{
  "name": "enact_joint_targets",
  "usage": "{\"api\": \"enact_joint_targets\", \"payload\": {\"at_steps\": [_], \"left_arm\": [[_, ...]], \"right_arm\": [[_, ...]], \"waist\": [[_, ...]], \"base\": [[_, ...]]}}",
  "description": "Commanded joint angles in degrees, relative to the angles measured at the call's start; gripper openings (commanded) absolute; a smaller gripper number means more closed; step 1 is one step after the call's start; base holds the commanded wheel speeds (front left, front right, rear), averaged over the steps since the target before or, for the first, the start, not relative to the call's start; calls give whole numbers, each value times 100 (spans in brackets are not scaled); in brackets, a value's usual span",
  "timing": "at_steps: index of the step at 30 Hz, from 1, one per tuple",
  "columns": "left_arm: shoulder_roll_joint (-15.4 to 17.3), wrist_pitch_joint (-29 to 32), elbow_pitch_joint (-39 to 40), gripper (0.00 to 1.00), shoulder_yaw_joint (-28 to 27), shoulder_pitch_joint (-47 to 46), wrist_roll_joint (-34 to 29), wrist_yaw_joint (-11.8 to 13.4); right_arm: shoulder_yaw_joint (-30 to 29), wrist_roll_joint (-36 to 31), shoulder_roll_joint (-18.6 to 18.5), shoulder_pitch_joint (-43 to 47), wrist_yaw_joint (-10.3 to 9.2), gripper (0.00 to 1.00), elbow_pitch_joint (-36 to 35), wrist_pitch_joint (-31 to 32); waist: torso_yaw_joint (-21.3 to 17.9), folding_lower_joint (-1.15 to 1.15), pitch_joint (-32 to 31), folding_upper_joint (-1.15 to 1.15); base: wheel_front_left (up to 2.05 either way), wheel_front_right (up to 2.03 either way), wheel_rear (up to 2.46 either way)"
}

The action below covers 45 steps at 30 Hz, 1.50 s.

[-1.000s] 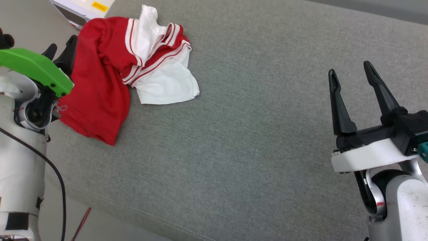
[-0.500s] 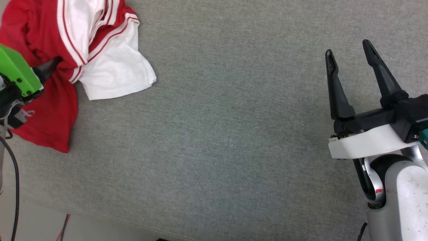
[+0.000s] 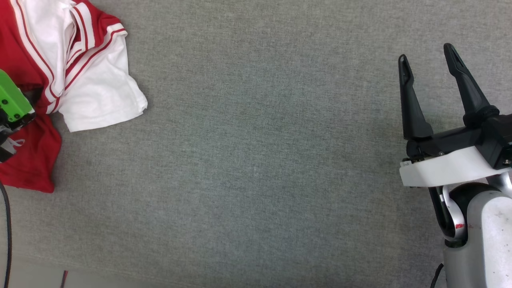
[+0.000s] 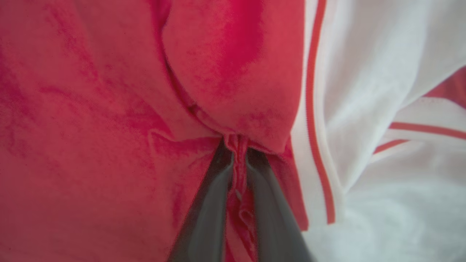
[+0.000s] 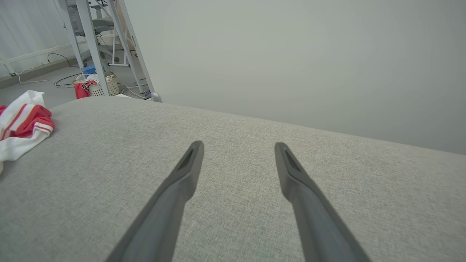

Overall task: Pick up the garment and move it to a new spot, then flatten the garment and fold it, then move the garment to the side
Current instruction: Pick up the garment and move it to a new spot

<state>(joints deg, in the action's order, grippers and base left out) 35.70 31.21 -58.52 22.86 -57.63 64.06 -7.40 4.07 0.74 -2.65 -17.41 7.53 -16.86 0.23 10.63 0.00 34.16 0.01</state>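
Note:
The garment point(image 3: 92, 100), red with white sleeves and red-and-white striped trim, lies crumpled at the upper left of the grey cushion in the head view. Its chest number is hidden in the folds. In the left wrist view my left gripper point(image 4: 238, 145) is shut on a pinched ridge of the garment's red fabric point(image 4: 109, 109). The left arm's green cover point(image 3: 12, 102) sits over the garment at the left edge. My right gripper point(image 3: 426, 60) hovers open over bare cushion far to the right, fingers wide apart point(image 5: 236, 145). The garment point(image 5: 22, 127) appears at the left edge of the right wrist view.
The grey fabric cushion point(image 3: 256, 160) stretches between the garment and the right gripper. Its front edge runs along the lower left, with a cable point(image 3: 6, 236) beside it. Beyond the cushion's far end stand metal legs point(image 5: 94, 47) and a small basket point(image 5: 103, 87) on the floor.
The head camera has swung, shifting the whole picture leftward. The left fingers, open beside the red fabric one second ago, now pinch it. The right gripper stays open.

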Motion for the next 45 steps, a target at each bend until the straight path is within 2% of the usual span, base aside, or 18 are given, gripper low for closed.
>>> {"api": "enact_joint_targets", "payload": {"at_steps": [1,5,7,12,23,31,34,41,45], "left_arm": [[-307,-79,-119,0,149,191,-48,-9],[-246,-654,-244,0,237,159,-230,-9],[-236,-1185,-301,0,296,111,-417,3],[-430,-2178,-407,0,314,6,-630,116],[-661,-3497,-247,0,525,-21,-1023,79],[-751,-3906,352,0,790,186,-1278,55],[-826,-3889,736,0,864,361,-1278,53],[-977,-3551,2179,0,1118,1064,-1154,69],[-1030,-3423,3112,0,1339,1619,-1182,241]], "right_arm": [[-30,-1,-22,-23,-4,100,19,-42],[-91,69,-22,102,-4,100,133,-123],[-133,123,-22,200,-4,100,218,-172],[-253,232,-22,461,-4,100,401,-283],[-323,442,-22,861,-4,100,619,-379],[-459,567,-22,1214,-4,100,623,-343],[-588,598,-22,1372,-4,100,590,-315],[-809,718,-22,1642,-4,100,487,-232],[-847,784,-22,1741,-4,100,469,-202]], "waist": [[26,0,-194,-1],[50,0,-551,-1],[76,0,-799,-1],[116,0,-1343,-1],[-101,0,-2275,-1],[-440,0,-2721,-1],[-567,0,-2846,-1],[-948,0,-3046,-1],[-1231,0,-3096,-1]], "base": [[0,0,0],[0,0,0],[0,0,0],[0,0,0],[0,0,0],[0,0,0],[0,0,0],[0,0,0],[0,0,0]]}}
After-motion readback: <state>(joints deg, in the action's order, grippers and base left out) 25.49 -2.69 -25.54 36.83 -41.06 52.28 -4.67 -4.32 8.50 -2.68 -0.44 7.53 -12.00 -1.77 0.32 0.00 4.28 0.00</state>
